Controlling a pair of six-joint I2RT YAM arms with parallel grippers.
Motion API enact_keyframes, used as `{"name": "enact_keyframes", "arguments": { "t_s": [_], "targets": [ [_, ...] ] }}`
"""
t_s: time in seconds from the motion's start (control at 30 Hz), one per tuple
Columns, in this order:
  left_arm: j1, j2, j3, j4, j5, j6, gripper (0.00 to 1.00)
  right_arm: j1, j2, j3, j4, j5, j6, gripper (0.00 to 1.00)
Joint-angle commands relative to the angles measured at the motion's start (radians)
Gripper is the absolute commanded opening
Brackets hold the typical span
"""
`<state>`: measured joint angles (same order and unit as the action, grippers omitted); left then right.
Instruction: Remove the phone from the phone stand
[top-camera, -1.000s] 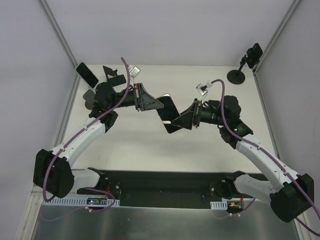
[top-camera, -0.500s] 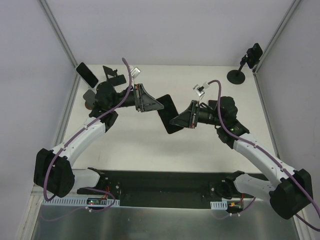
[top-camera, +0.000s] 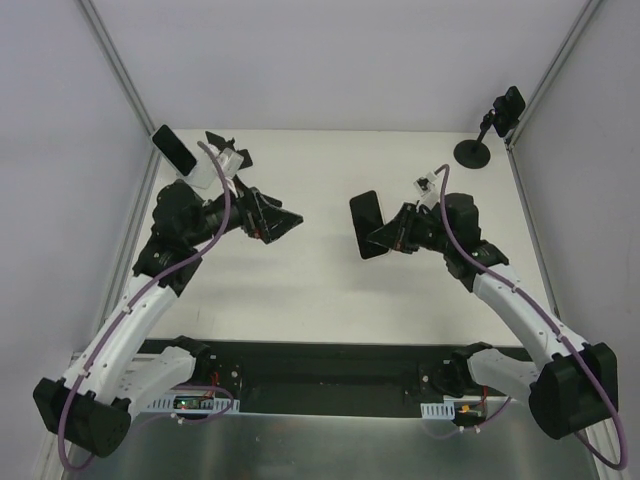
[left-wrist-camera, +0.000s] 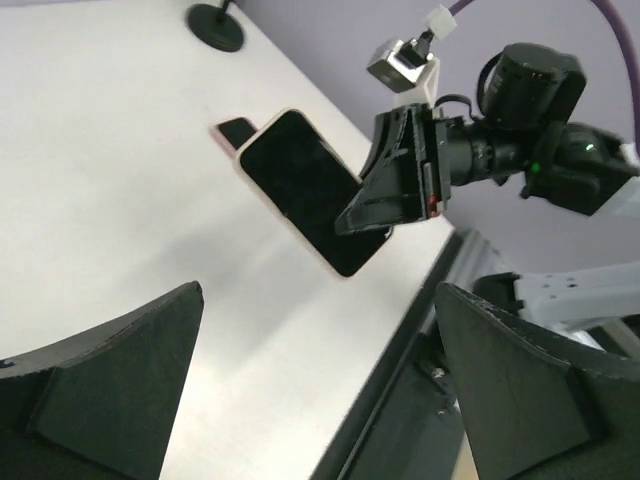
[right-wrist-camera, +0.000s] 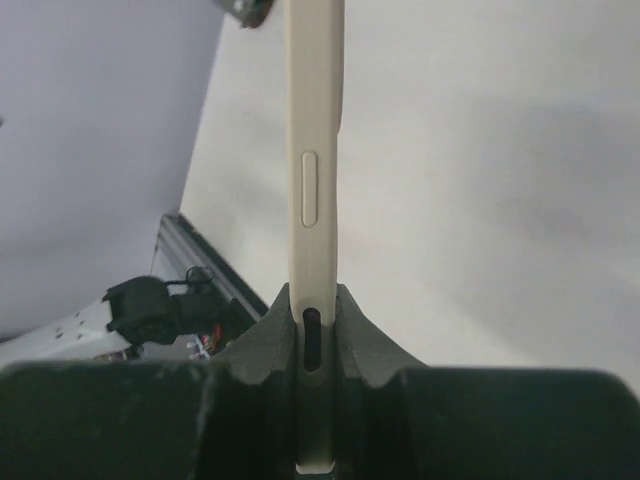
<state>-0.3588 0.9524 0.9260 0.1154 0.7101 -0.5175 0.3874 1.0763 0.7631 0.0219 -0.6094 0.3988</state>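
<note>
Most of the job looks done: your right gripper (top-camera: 388, 238) is clamped on the phone (left-wrist-camera: 300, 190) by its edge, holding it above the table (top-camera: 320, 290), off any stand. Your left gripper (top-camera: 280, 224) gapes wide, empty. Setting the phone down seems all that's left.

In the right wrist view the phone (right-wrist-camera: 317, 180) shows only its thin side edge. Its screen and back cannot be seen, its upper end runs off the top of the frame, and its lower end is buried in the grip of the right hand (right-wrist-camera: 313, 300). In the left wrist view the left hand (left-wrist-camera: 316, 300) appears only as two dark, out-of-focus fingers (left-wrist-camera: 110, 390), cut off by the bottom and side edges. The phone's lower corner is in plain view below the right hand. From above, the black phone stand (top-camera: 237, 150) is partly covered by the left arm (top-camera: 190, 215), and its shape is too small to make out.
</note>
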Motion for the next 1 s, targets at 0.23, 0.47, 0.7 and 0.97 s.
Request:
{"name": "enact_keyframes", "arguments": {
  "t_s": [0.23, 0.47, 0.7, 0.97],
  "targets": [
    [0.001, -0.323, -0.314, -0.105, -0.44, 0.289, 0.99, -0.062, 0.149, 0.07, -0.094, 0.267, -0.055, 0.01],
    [0.001, -0.408, -0.464, -0.106, -0.569, 0.329, 0.99, -0.088, 0.307, 0.128, -0.05, 0.312, -0.093, 0.01],
    [0.001, -0.382, -0.466, -0.097, -0.583, 0.369, 0.99, -0.119, 0.494, 0.24, -0.03, 0.307, -0.094, 0.01],
    [0.003, -0.362, -0.457, -0.092, -0.59, 0.375, 0.99, -0.148, 0.643, 0.286, 0.0, 0.293, -0.098, 0.01]
  ]
}}
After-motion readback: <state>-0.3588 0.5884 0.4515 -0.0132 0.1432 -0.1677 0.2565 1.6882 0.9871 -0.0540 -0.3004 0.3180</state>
